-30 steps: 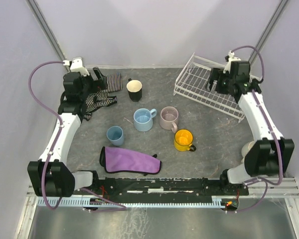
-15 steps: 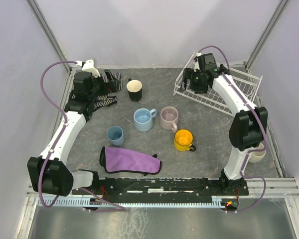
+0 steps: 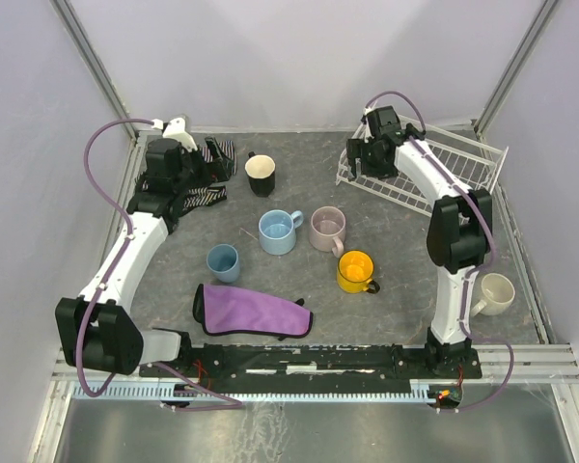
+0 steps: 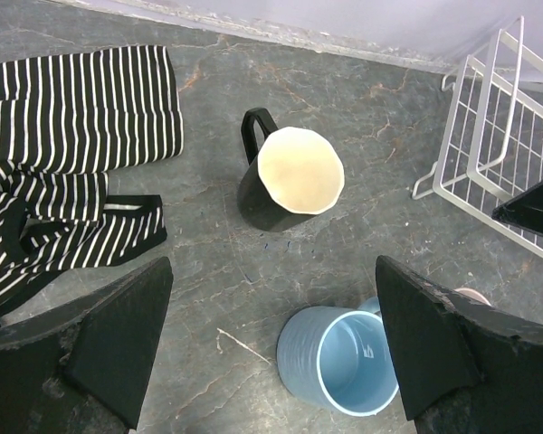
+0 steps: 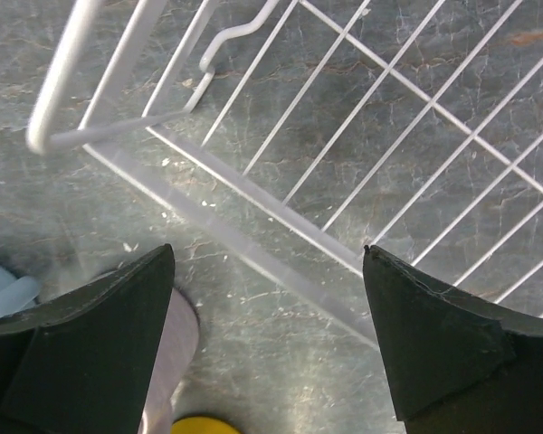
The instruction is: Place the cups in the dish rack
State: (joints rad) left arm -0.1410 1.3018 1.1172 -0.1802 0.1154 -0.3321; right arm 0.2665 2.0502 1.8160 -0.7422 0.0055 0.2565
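Grey, marbled table (image 3: 405, 253) seen from above, with two black-and-white robot arms reaching to its far side. The dish rack (image 3: 417, 189), white wire with low raised sides, lies at the far right.

All six cups stand upright on the table outside the rack. The black cup (image 3: 261, 174), cream inside, is far and centre. Nearer sit the light blue mug (image 3: 278, 231) and the pale pink mug (image 3: 326, 229) side by side. The yellow mug (image 3: 355, 271) is just near-right of the pink one. The dusty-blue handleless cup (image 3: 222, 261) is near-left of the blue mug. The cream-white mug (image 3: 494, 292) stands at the near right, well apart from the others, beside the right arm.

The left gripper (image 4: 273, 271) hangs at the far left above the striped cloth (image 3: 198, 185), its claw spread wide and holding nothing. Its wrist view looks down on the black cup and the blue mug.

The right gripper (image 5: 267, 258) hovers over the rack's left end, claw also wide and empty, with the rack's wires below it.

A purple cloth (image 3: 251, 311) lies at the near centre.
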